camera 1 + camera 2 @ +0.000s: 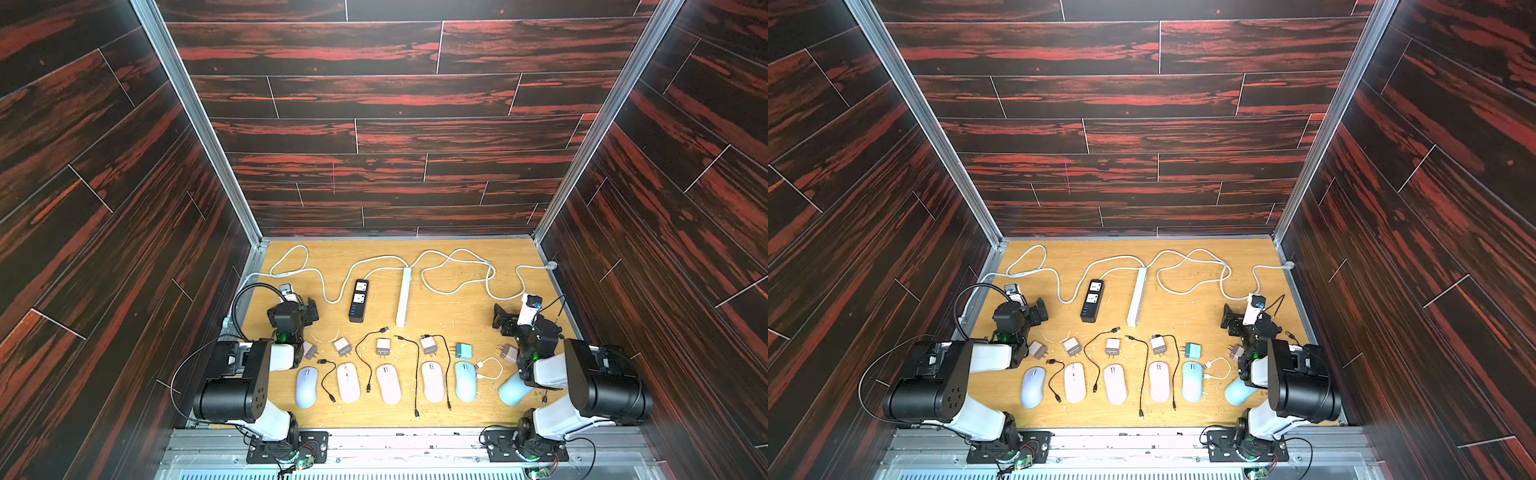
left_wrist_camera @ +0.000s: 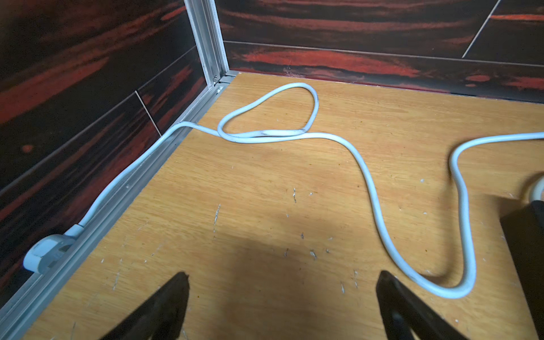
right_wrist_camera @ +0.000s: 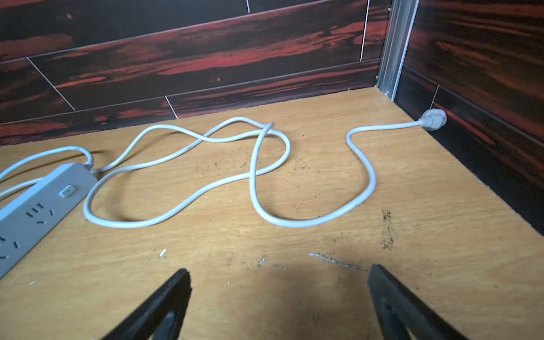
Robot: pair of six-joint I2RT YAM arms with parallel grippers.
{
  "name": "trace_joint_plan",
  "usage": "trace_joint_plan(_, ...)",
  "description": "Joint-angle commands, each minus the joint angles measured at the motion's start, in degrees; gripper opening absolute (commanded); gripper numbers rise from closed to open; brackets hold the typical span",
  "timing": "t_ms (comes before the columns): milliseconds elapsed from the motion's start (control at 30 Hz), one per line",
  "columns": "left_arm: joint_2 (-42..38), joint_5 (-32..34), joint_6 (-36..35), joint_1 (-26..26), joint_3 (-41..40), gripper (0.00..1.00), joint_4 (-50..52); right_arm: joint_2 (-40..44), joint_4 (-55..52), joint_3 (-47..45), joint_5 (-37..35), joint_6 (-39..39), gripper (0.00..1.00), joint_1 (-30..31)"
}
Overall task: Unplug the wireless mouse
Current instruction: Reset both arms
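Several wireless mice lie in a row along the table's front in both top views, from a lavender mouse (image 1: 306,386) to a blue mouse (image 1: 465,380) (image 1: 1192,380); another blue mouse (image 1: 512,390) is half hidden under my right arm. A short white cable (image 1: 490,368) curls right beside the blue mouse, and I cannot tell whether it is plugged in. My left gripper (image 1: 312,309) (image 2: 282,276) hovers open over bare wood at the left. My right gripper (image 1: 500,320) (image 3: 276,270) is open over bare wood at the right. Neither wrist view shows a mouse.
A black power strip (image 1: 359,301) and a white power strip (image 1: 404,297) (image 3: 38,212) lie mid-table, their white cords (image 2: 368,182) looping to the back. Small wall chargers (image 1: 343,346), a teal one (image 1: 463,351) and loose black cables (image 1: 368,361) lie behind and between the mice.
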State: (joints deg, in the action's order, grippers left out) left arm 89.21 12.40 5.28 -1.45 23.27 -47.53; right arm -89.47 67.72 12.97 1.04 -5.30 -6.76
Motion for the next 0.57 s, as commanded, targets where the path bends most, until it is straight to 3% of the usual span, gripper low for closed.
trace_joint_plan(0,-0.88,-0.45,0.30,-0.30,1.08,1.00,0.58,-0.12,0.39,3.40,-7.39,-0.10,0.97,1.85)
trace_joint_plan(167,-0.97,-0.54,0.26,-0.30,0.99,1.00,0.68,-0.23,-0.33,3.90,-10.53,1.89,0.97,4.11)
trace_joint_plan(533,-0.89,-0.54,0.39,-0.30,1.08,1.00,0.76,-0.15,-1.61,4.42,-8.46,1.42,0.97,3.23)
